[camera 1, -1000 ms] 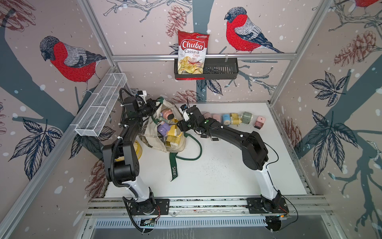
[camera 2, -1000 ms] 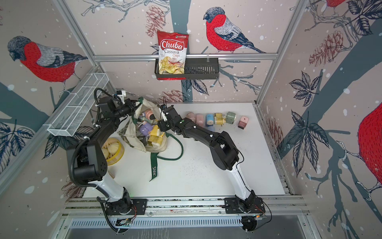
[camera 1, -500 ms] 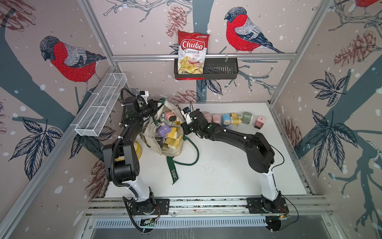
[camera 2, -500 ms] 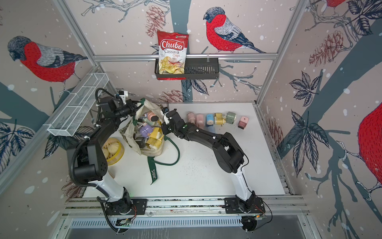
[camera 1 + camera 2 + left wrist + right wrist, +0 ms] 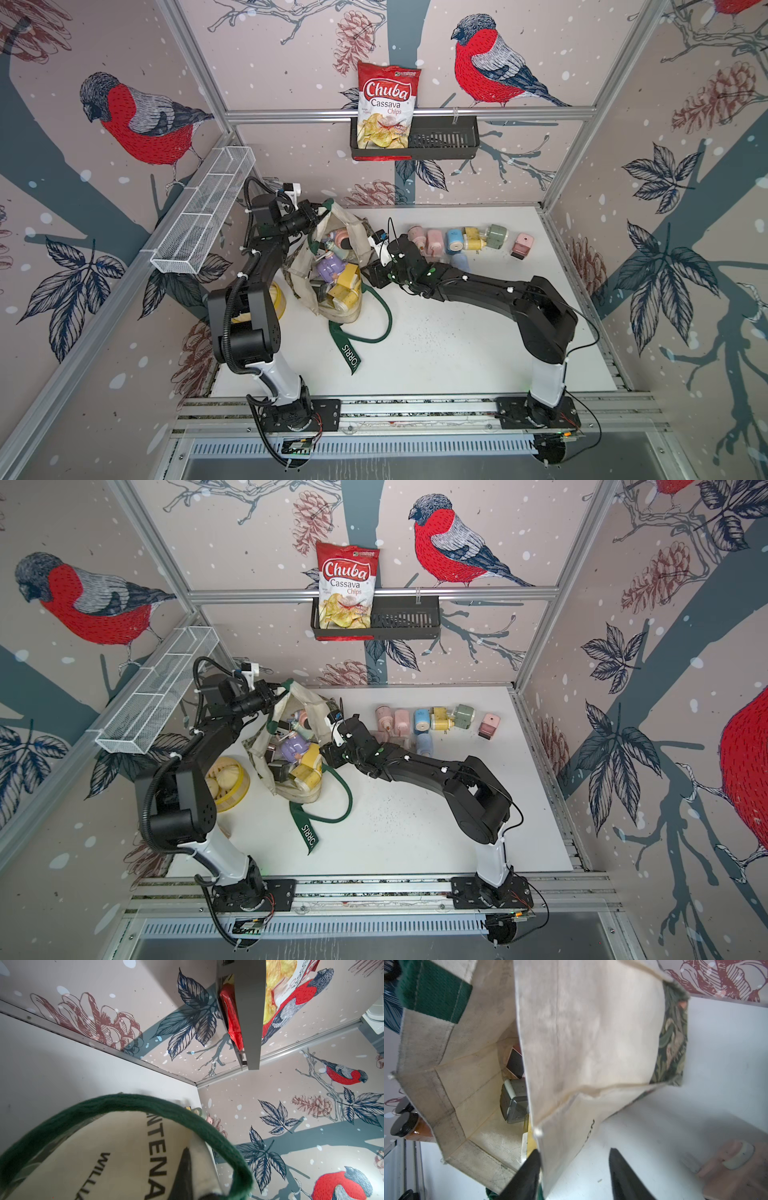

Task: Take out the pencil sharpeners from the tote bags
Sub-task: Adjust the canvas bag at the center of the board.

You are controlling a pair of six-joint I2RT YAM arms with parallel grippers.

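The cream tote bag (image 5: 332,307) lies open at the left of the table, and several pencil sharpeners show in its mouth, among them a purple one (image 5: 328,268) and a yellow one (image 5: 347,282). My left gripper (image 5: 316,212) is shut on the bag's far rim (image 5: 199,1159), beside the green handle (image 5: 145,1101). My right gripper (image 5: 370,274) is open and straddles the bag's right wall (image 5: 591,1064): one finger (image 5: 529,1174) is inside, the other (image 5: 623,1174) outside. Inside the bag, a dark-drawered sharpener (image 5: 513,1103) shows. Several more sharpeners (image 5: 422,721) lie in a row on the table.
A yellow bowl (image 5: 232,783) sits left of the bag, partly behind my left arm. The other green handle (image 5: 374,324) loops over the table in front. A white wire basket (image 5: 203,216) hangs on the left wall, and a chips bag (image 5: 386,108) stands in a black basket (image 5: 440,141).
My right gripper has slid along the bag's right side toward the front and stands open now. The left gripper has kept its hold on the far rim.
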